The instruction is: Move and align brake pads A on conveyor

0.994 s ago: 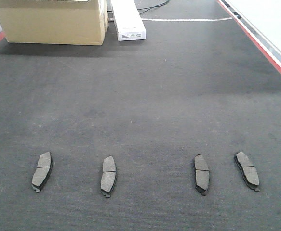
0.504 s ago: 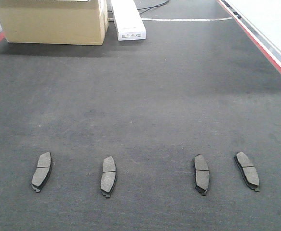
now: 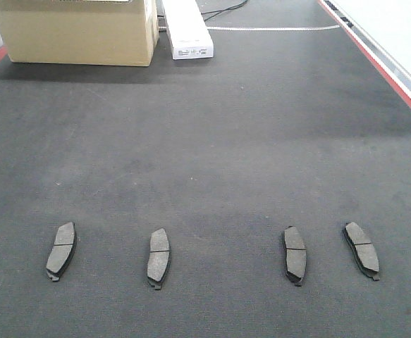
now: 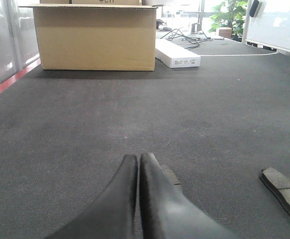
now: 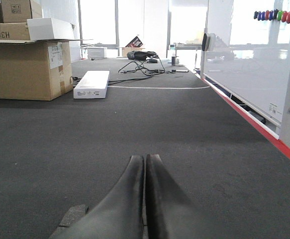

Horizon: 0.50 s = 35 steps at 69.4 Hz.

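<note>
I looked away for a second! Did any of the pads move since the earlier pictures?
No, nothing visibly changed. All four pads lie in the same row on the belt, and the cardboard box and white box sit where they were.

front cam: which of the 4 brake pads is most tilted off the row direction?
The far-right brake pad: its top leans left while the other three on the conveyor stand nearer upright. It also lies closest to the red edge strip.
</note>
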{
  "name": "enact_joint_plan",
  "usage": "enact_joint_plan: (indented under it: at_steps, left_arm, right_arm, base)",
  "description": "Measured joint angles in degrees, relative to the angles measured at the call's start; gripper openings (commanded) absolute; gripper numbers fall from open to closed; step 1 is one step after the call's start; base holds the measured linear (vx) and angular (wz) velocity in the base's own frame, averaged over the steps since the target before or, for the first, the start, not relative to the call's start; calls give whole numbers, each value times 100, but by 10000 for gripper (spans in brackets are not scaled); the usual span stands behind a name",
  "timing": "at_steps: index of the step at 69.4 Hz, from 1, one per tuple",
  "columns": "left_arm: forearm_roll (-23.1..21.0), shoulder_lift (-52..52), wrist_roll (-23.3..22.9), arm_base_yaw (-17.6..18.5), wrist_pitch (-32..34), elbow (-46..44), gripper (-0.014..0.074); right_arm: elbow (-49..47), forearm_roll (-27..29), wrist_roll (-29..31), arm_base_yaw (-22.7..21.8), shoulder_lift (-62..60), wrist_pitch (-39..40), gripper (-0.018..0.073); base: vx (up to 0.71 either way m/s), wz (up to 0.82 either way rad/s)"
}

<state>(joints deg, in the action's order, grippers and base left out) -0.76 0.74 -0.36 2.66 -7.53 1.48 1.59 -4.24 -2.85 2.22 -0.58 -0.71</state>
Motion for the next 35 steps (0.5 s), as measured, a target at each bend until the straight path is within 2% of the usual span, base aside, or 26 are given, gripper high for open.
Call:
enact_joint_plan:
  at_steps: [35]
  left_arm:
    - [0,0,0,0,0,0,-6]
  right_arm:
    - [0,0,-2,0,0,0,-10]
  base:
    - [0,0]
